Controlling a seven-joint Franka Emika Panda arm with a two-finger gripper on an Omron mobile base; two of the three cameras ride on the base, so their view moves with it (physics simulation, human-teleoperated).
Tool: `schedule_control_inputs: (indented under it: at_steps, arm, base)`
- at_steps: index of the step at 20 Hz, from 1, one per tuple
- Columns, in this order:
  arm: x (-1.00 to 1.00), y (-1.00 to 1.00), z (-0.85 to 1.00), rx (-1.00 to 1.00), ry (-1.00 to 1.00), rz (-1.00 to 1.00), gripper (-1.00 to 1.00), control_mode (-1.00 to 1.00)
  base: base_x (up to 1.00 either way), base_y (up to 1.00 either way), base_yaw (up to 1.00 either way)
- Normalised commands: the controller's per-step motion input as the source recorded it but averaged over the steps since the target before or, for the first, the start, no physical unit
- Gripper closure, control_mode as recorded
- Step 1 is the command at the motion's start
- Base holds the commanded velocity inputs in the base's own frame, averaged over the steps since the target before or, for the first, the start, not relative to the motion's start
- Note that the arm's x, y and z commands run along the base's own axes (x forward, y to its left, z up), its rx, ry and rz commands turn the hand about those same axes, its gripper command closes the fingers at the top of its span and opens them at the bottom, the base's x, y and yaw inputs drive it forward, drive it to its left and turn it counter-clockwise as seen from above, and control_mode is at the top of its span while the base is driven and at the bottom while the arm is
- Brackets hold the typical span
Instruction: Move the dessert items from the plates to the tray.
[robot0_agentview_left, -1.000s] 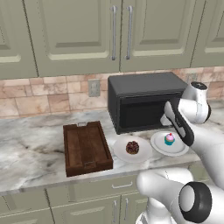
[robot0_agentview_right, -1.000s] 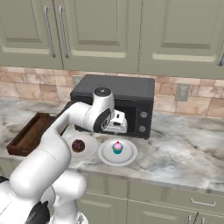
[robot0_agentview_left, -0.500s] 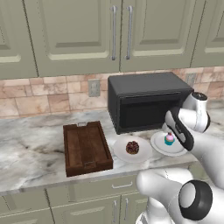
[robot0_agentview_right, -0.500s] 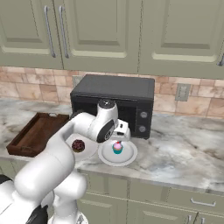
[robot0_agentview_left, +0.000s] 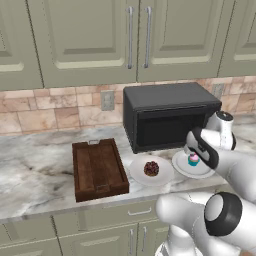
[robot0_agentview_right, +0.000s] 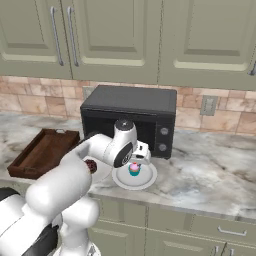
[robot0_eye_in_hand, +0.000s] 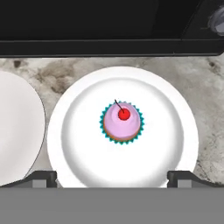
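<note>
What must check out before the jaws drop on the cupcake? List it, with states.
1. Gripper open: ok.
2. Cupcake centred between the jaws in the hand view: ok.
3. Cupcake upright on its plate: ok.
4. Tray has bare floor for it: ok.
5. Pastry on the other plate, apart from the cupcake: ok.
6. Height above the cupcake: cannot tell.
</note>
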Motion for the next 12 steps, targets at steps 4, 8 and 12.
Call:
schedule_control_inputs:
  at_steps: [4,8,12]
  arm:
    - [0.09,-0.08,-0.15,0.00,0.00,0.00,-1.00,-1.00]
    - [0.10,-0.01,-0.16,0.00,0.00,0.00,-1.00,-1.00]
    - [0.12,0.00,-0.19,0.00,0.00,0.00,-1.00,-1.00]
  base:
    - [0.00,0.00,0.00]
    - [0.00,0.00,0.00]
    - [0.00,0.00,0.00]
